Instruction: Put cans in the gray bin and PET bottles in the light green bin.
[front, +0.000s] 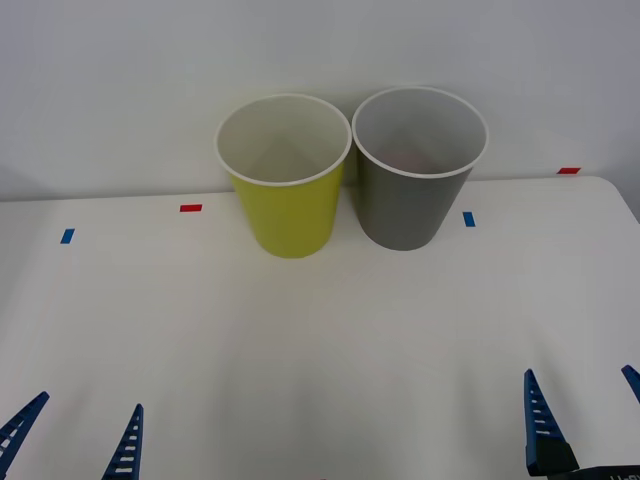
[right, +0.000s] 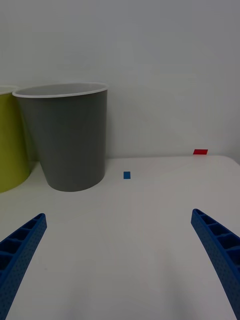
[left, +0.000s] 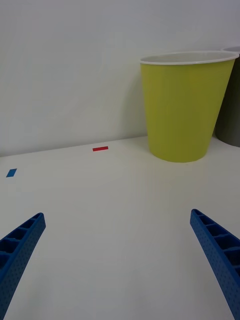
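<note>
Front view: light green bin (front: 290, 200) and gray bin (front: 412, 190) stand side by side, touching, at table back. Faint red inside gray bin, maybe can; can't tell. I keep left gripper (front: 75, 440) and right gripper (front: 582, 420) low near me, wide open, holding nothing.

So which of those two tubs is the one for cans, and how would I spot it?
Look to the far edge of the white table, against the wall, where two tall tapered bins stand side by side. The gray bin is the one on the robot's right, next to a small blue tape mark. Its dark gray outside sets it apart from the light green bin beside it.
</note>
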